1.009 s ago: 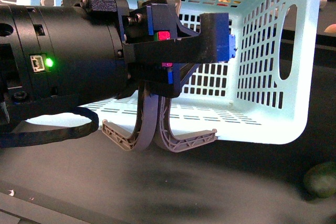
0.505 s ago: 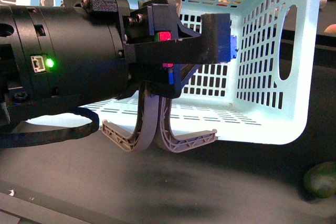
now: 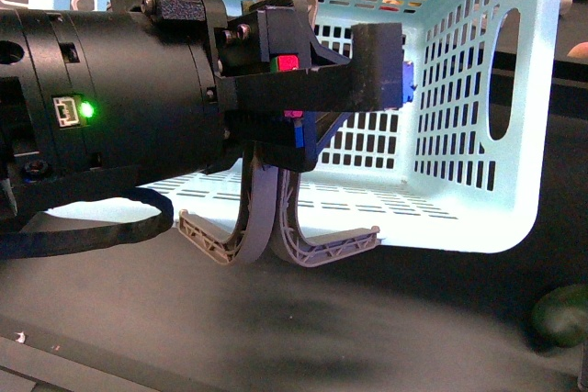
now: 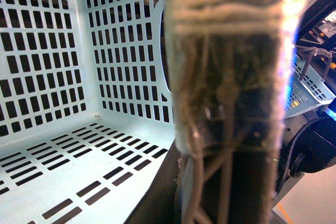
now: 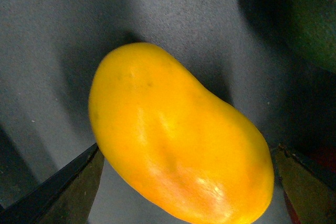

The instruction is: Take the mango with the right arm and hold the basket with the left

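Note:
The pale turquoise basket lies with its opening toward the front camera. Its taped handle shows at the top of the front view. My left gripper, on the thick black arm with the green light, is shut on it. In the left wrist view the taped handle fills the middle, with the slotted basket floor beside it. The yellow-orange mango lies on a dark grey surface. My right gripper is open, with one dark finger on each side of the mango. The tip of the right gripper just shows at the lower right edge of the front view.
A dark green round fruit lies on the dark table to the right of the basket, and it shows again close beside the mango as a dark green fruit. A black cable loops under the left arm.
The basket and my left gripper have not moved. The grip on the handle is the same.

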You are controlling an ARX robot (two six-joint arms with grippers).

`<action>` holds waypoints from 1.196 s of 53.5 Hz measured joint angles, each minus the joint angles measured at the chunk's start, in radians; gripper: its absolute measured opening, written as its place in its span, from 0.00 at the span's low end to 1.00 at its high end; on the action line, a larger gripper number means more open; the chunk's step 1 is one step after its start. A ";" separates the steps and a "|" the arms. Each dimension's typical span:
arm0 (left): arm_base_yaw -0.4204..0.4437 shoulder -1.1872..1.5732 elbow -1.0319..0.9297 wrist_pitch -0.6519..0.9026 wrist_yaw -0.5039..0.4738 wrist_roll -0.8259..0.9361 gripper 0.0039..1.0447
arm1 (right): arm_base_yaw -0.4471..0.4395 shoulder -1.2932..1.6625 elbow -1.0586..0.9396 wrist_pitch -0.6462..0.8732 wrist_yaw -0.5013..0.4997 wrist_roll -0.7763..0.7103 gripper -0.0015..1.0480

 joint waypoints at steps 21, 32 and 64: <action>0.000 0.000 0.000 0.000 0.000 0.000 0.07 | -0.041 0.036 0.027 0.003 0.016 0.013 0.92; 0.000 0.000 0.000 0.000 0.000 0.000 0.07 | -0.056 0.046 0.032 0.003 0.017 0.014 0.92; 0.000 0.000 0.000 0.000 0.000 0.000 0.07 | -0.059 0.055 0.030 0.028 -0.001 0.073 0.58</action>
